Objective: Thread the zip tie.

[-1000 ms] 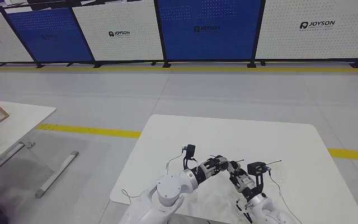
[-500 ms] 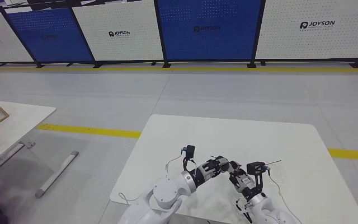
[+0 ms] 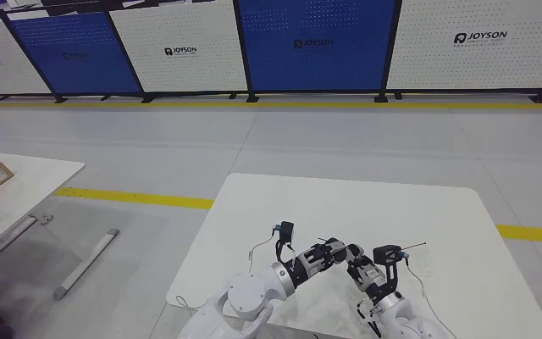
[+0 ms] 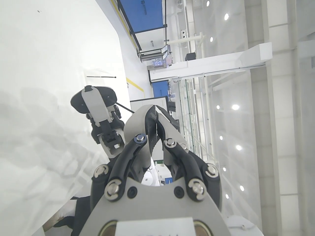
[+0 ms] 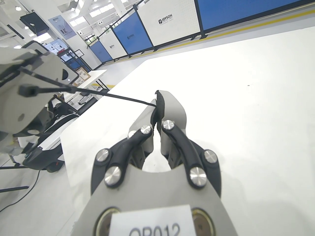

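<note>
You are pinching the zip tie (image 5: 110,96) in both the right gripper (image 5: 157,101) and the left gripper (image 4: 153,114), probably aiming its tip next at the head (image 5: 24,90) just ahead.

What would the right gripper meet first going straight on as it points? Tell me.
Probably only the table, though depth is unclear. The right gripper, shut on the zip tie, points across open tabletop; the tie runs sideways to the left gripper, out of that line.

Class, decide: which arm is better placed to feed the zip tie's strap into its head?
Right, probably: the right gripper pinches the zip tie's strap end; the head sits by the shut left gripper, which can steady it.
</note>
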Action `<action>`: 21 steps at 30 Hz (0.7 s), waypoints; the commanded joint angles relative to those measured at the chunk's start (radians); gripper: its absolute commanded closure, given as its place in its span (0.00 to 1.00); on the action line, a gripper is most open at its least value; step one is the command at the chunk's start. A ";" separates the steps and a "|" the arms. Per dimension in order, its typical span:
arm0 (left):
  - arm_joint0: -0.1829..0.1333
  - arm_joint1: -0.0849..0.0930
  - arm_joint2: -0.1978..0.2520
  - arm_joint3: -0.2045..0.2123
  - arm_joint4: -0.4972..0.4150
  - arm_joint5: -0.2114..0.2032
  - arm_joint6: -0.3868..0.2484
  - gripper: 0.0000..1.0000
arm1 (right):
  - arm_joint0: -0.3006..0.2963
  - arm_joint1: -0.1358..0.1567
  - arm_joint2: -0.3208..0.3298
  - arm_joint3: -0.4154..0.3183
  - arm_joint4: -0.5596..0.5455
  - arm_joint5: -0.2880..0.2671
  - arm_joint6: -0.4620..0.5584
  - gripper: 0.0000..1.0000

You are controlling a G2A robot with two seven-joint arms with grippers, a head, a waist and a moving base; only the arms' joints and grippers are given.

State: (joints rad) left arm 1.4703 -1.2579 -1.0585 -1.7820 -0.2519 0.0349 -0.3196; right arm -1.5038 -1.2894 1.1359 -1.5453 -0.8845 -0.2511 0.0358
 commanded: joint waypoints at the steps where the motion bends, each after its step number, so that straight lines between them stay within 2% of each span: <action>1: 0.005 0.002 -0.001 -0.005 -0.001 -0.004 -0.004 1.00 | 0.001 0.000 -0.001 0.000 -0.001 0.002 0.000 1.00; 21: 0.027 0.014 -0.007 -0.031 -0.003 -0.028 -0.019 1.00 | 0.013 -0.003 -0.013 0.009 -0.003 0.010 0.004 1.00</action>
State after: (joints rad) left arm 1.4971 -1.2443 -1.0655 -1.8124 -0.2550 0.0078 -0.3384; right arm -1.4913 -1.2923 1.1233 -1.5366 -0.8869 -0.2411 0.0398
